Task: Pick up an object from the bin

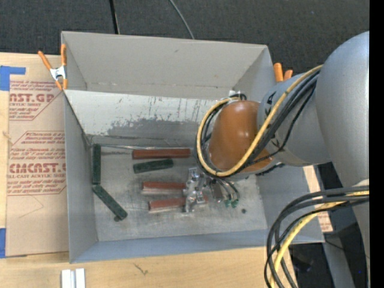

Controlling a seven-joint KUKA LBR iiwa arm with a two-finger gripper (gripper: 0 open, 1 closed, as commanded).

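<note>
Grey bin (79,161): upper brown bar (162,186) and lower brown bar (163,206) lie just left of my gripper (193,194), which may be apart or together, can't tell; both look stiff, light and smooth, so I'd pinch across the narrow width mid-length.

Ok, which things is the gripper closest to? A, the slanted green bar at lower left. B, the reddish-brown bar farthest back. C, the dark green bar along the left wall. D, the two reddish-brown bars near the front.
D: the gripper sits right at the right-hand ends of the two reddish-brown bars near the front of the bin.
</note>
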